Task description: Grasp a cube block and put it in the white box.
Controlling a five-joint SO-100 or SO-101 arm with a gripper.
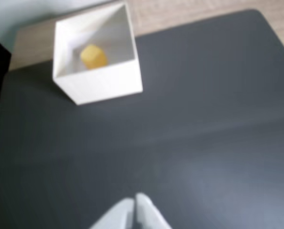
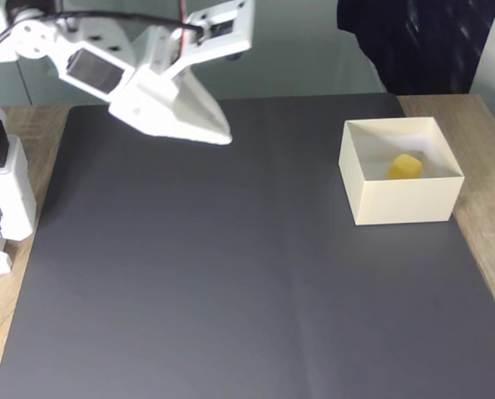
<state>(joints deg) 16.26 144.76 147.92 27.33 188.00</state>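
The yellow cube block lies on the floor inside the white box. In the fixed view the box stands at the right edge of the dark mat. My gripper hangs in the air over the mat's back middle part, well away from the box. Its two white fingers are pressed together, shut with nothing between them. In the wrist view the fingertips show at the bottom edge, with the box at the upper left.
A dark grey mat covers most of the wooden table. The arm's white base stands at the left edge. A dark object sits behind the table at the back right.
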